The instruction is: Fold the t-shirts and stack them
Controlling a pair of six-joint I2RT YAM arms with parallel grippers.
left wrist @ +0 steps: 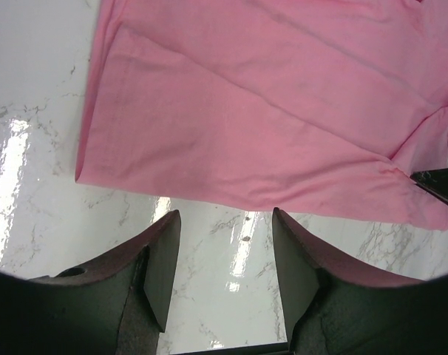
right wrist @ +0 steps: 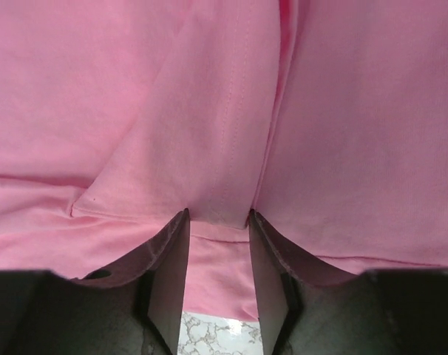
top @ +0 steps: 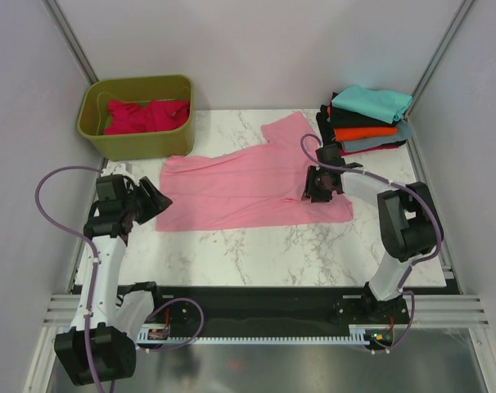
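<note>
The pink shirt (top: 248, 184) lies spread out with some creases on the glossy marble table (top: 256, 254). The right gripper (top: 317, 190) sits on its right side, jaws partly open astride a raised fold. The left gripper (top: 161, 205) hovers partly open and empty over bare marble beside the shirt's left edge. A folded stack (top: 367, 119) sits at the far right.

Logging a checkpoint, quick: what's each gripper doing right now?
Left gripper: open, empty, above the table.
Right gripper: fingers astride a fold of the pink shirt; grip cannot be told.
</note>
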